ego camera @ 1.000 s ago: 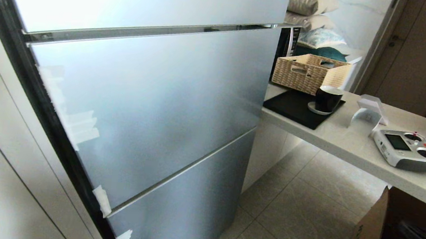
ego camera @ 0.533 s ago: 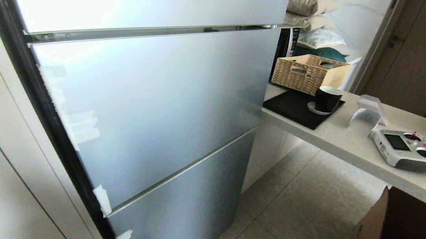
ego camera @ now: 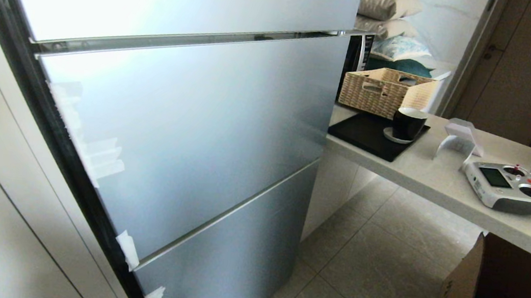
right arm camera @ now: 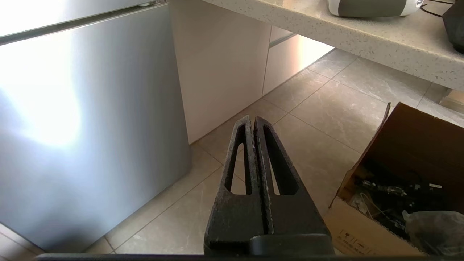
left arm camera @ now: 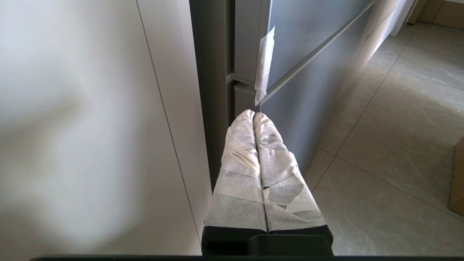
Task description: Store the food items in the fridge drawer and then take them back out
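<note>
A silver fridge (ego camera: 184, 125) fills the head view with all its doors closed, so the fridge drawer and the food items are hidden. White tape scraps (ego camera: 127, 249) stick to the door edges. Neither arm shows in the head view. My left gripper (left arm camera: 253, 115), its fingers wrapped in white tape, is shut and empty, low beside the fridge's left edge (left arm camera: 250, 54). My right gripper (right arm camera: 252, 120), bare black, is shut and empty, hanging over the tiled floor (right arm camera: 319, 116) near the fridge's lower right corner (right arm camera: 90, 127).
A stone counter (ego camera: 440, 177) runs along the right with a wicker basket (ego camera: 385, 90), a black mug (ego camera: 409, 123) on a black tray, and a white remote controller (ego camera: 508, 187). An open cardboard box (right arm camera: 398, 181) stands on the floor below. White cabinets (left arm camera: 90, 127) flank the fridge's left.
Nothing in the head view has visibly shifted except dark shapes in the cardboard box at the lower right, which have dropped lower in the picture.
</note>
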You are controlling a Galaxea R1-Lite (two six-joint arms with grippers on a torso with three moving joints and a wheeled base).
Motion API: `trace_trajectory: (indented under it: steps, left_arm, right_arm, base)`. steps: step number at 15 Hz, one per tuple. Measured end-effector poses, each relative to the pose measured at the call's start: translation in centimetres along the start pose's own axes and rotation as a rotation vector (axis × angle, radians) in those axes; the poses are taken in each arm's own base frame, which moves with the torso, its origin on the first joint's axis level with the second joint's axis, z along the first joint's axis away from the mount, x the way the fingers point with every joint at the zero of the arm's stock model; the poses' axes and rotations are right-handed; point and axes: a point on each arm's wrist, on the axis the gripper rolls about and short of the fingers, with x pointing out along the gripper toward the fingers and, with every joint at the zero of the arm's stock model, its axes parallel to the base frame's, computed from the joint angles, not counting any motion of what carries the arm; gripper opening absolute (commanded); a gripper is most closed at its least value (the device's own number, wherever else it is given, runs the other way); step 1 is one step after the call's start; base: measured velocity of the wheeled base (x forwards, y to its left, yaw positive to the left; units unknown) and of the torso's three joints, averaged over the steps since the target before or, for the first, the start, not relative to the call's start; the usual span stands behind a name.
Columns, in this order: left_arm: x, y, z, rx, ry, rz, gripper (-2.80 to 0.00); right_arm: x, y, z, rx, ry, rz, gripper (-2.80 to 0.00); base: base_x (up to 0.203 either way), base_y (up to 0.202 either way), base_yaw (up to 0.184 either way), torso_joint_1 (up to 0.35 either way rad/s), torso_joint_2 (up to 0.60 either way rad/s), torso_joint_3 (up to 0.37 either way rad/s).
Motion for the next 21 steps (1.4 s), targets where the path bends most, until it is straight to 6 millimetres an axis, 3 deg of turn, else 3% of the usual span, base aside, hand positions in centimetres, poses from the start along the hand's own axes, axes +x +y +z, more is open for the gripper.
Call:
trace_trajectory:
  steps: [6, 11, 15, 19, 21]
  left_arm:
    - [-0.1, 0.0, 0.4, 0.022, -0.028, 0.002, -2.8]
    - [-1.4, 0.0, 5.8, 0.005, -0.193, -0.011, -2.8]
    - [0.6, 0.0, 8.6, -0.189, -0.09, -0.023, -2.8]
    - [3.6, 0.0, 10.1, -0.43, -0.001, -0.014, -2.8]
    - [4.8, 0.0, 10.6, -0.47, 0.023, -0.001, -2.8]
  right_arm:
    - [0.0, 0.0, 0.0, 0.0, -0.001, -0.001, -2.8]
    - [0.0, 0.0, 0.0, 0.0, -0.001, -0.001, -2.8]
    - [0.0, 0.0, 0.0, 0.0, -0.001, -0.001, -2.8]
    - [0.0, 0.0, 0.0, 0.0, -0.001, -0.001, -2.8]
    - [0.0, 0.0, 0.0, 0.0, -0.001, -0.001, -2.8]
  base:
    - [0.0, 0.0, 0.0, 0.0, 0.0, 0.0]
    - [0.0, 0.0, 0.0, 0.0, 0.0, 0.0]
    - [0.0, 0.0, 0.0, 0.0, 0.0, 0.0]
    - [0.0, 0.0, 0.0, 0.0, 0.0, 0.0]
    - [0.0, 0.0, 0.0, 0.0, 0.0, 0.0]
